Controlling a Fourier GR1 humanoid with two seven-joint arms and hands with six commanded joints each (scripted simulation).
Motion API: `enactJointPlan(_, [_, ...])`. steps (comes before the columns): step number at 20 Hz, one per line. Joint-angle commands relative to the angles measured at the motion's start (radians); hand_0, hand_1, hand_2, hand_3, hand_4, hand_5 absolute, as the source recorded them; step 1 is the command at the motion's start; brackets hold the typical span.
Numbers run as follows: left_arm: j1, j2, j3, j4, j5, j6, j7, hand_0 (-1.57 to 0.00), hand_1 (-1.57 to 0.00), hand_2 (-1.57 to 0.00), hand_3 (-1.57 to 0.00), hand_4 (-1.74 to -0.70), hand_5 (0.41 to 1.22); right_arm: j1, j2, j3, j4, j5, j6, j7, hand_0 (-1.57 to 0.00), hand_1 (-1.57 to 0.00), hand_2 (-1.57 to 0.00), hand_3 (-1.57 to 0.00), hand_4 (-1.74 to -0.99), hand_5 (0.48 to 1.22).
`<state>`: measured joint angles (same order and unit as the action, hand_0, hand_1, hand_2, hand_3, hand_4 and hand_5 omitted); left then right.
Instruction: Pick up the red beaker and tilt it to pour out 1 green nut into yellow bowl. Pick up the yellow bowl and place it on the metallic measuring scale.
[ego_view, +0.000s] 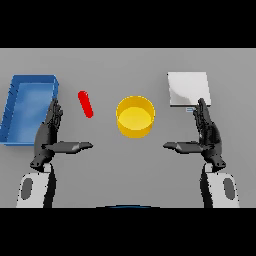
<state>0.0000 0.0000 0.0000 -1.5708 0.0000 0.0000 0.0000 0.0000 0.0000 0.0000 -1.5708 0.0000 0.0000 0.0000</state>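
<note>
The red beaker (86, 104) lies on the table (125, 170) between the blue tray (15, 107) and the yellow bowl (135, 116). The scale (187, 88) sits right of the bowl. Left hand (49, 135) and right hand (206, 135) hover with fingers straight, thumbs spread inward, holding nothing.

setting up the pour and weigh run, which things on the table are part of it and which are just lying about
Part of the job:
red beaker
yellow bowl
metallic measuring scale

Just lying about:
blue tray, on the table's left

No green nut can be made out.
</note>
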Motion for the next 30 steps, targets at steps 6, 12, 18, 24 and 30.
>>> enactJointPlan(6, [-0.033, 0.016, 0.020, 0.031, 0.010, -0.003, 0.011, 0.00, 0.00, 0.00, 0.00, -1.09, 0.623, 0.020, 0.013, 0.017, -0.017, 0.012, -0.005, -0.005, 0.00, 0.00, 0.00, 0.00, -1.128, 0.660])
enactJointPlan(12, [0.079, 0.047, -0.080, -0.107, -0.131, 0.017, -0.003, 0.00, 0.00, 0.00, 0.00, -1.10, 0.616, 0.129, -0.033, 0.160, -0.124, 0.292, -0.072, -0.137, 0.00, 0.00, 0.00, 0.00, -1.118, 0.663])
enactJointPlan(18, [0.007, 0.038, -0.093, -0.008, -0.179, 0.032, -0.003, 0.00, 0.00, 0.00, 0.00, -1.11, 0.623, 0.130, -0.028, 0.161, -0.153, 0.292, -0.075, -0.093, 0.00, 0.00, 0.00, 0.00, -1.130, 0.650])
enactJointPlan(24, [-0.166, 0.031, -0.041, 0.207, -0.183, 0.064, -0.056, 0.00, 0.00, 0.00, 0.00, -1.15, 0.636, 0.121, -0.028, 0.139, -0.128, 0.238, -0.049, -0.116, 0.00, 0.00, 0.00, 0.00, -1.204, 0.661])
enactJointPlan(30, [-0.302, 0.025, 0.013, 0.418, -0.171, 0.081, -0.134, 0.00, 0.00, 0.00, 0.00, -1.18, 0.635, 0.116, -0.026, 0.137, -0.132, 0.237, -0.053, -0.111, 0.00, 0.00, 0.00, 0.00, -1.239, 0.668])
